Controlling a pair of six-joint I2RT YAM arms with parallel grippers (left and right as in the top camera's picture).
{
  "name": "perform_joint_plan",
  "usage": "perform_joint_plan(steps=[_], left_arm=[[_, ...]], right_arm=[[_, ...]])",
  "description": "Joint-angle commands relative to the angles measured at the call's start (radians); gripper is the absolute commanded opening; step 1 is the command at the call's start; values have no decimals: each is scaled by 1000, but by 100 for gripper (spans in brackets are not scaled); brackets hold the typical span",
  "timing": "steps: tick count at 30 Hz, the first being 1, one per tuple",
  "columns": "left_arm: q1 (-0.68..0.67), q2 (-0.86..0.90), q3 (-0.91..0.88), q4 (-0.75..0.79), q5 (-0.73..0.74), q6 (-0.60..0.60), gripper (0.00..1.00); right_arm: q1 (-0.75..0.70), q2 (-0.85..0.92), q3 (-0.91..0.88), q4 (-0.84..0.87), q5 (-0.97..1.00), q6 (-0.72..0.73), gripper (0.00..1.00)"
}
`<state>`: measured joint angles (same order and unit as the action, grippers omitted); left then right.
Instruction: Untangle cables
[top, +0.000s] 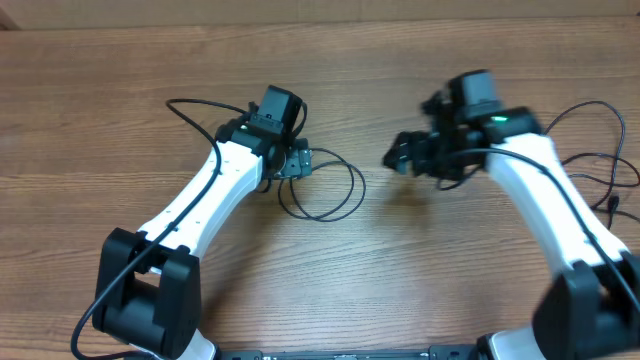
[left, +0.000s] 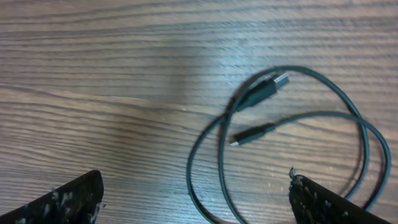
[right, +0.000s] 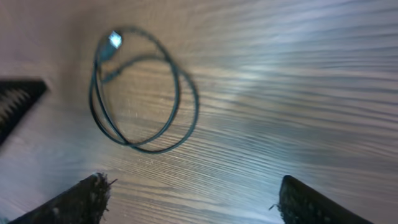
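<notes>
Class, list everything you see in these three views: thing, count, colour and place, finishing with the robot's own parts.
Table: one, brown wood, under everything.
Cable: one, thin black, loose loops on the table between the arms, nearer the left one.
Plug ends: two, metal-tipped, one larger, one smaller, at the cable's ends.
Other cables: black, trailing at the table's right side; count unclear.
Arms: two, white with black joints, left, right.
Left tool: black, open, empty, above the cable.
Right tool: black, open, empty.
</notes>
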<state>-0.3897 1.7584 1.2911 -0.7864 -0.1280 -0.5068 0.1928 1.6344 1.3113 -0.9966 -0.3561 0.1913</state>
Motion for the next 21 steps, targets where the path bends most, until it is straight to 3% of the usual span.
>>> perform_joint_plan(steps=[1, 7, 13, 17, 18, 21], left_arm=[[31, 29, 0, 33, 20, -45, 89], [31, 129, 0, 113, 129, 76, 86], [30, 216, 0, 174, 133, 148, 73], [31, 246, 0, 192, 160, 183, 58], [31, 250, 0, 192, 164, 183, 42], [29, 250, 0, 187, 171, 183, 23]], right_arm=[[92, 105, 23, 42, 23, 36, 79], [133, 185, 23, 79, 87, 135, 77], [132, 190, 23, 71, 125, 150, 77], [132, 190, 23, 72, 130, 150, 77], [132, 190, 23, 72, 131, 150, 77], [132, 190, 23, 72, 131, 150, 77]])
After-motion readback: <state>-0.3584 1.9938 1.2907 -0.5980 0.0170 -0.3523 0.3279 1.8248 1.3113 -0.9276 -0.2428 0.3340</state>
